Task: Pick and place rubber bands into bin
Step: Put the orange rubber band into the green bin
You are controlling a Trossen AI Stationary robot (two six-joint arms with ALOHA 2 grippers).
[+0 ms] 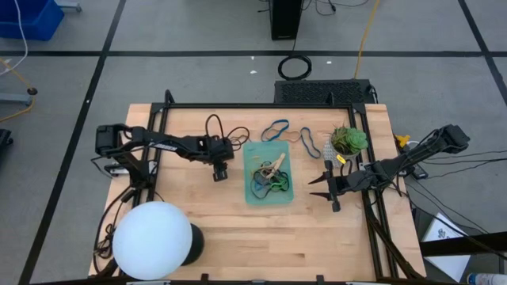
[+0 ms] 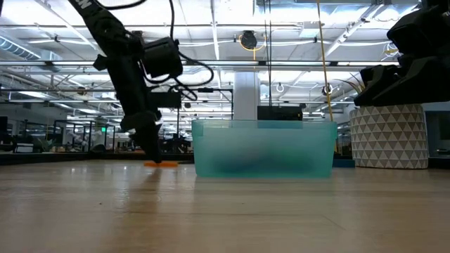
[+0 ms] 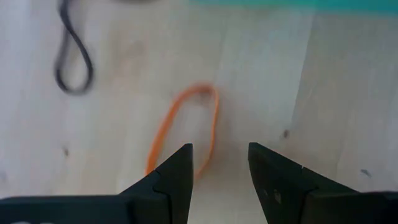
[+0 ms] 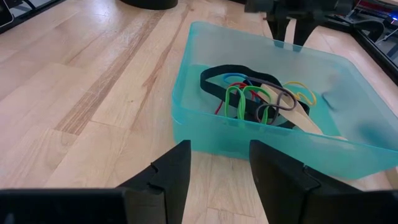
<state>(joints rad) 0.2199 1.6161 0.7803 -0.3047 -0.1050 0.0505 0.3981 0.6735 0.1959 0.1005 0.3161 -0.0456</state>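
Observation:
The teal bin point(image 1: 268, 190) sits at the table's middle with several rubber bands point(image 4: 258, 93) in it, black, green, blue, red and tan. My left gripper point(image 1: 220, 172) points down just left of the bin, open, low over an orange rubber band point(image 3: 186, 124) that lies flat on the table. The band's near end runs under one finger point(image 3: 177, 177). A black band point(image 3: 71, 59) lies beyond. My right gripper point(image 1: 329, 188) hovers open and empty to the right of the bin, facing it point(image 4: 217, 168). My left gripper stands open over the orange band's near end point(image 3: 155, 155), fingers pointing down close to the table point(image 2: 156, 158). I cannot tell whether a finger touches the band. The band lies flat on the wood.
More loose bands lie behind the bin: black point(image 1: 218, 127), blue point(image 1: 276, 131) and tan point(image 1: 305, 136). A leafy green ball point(image 1: 348, 141) in a patterned pot point(image 2: 388, 137) stands at the back right. A white globe lamp point(image 1: 154, 239) stands at the near left.

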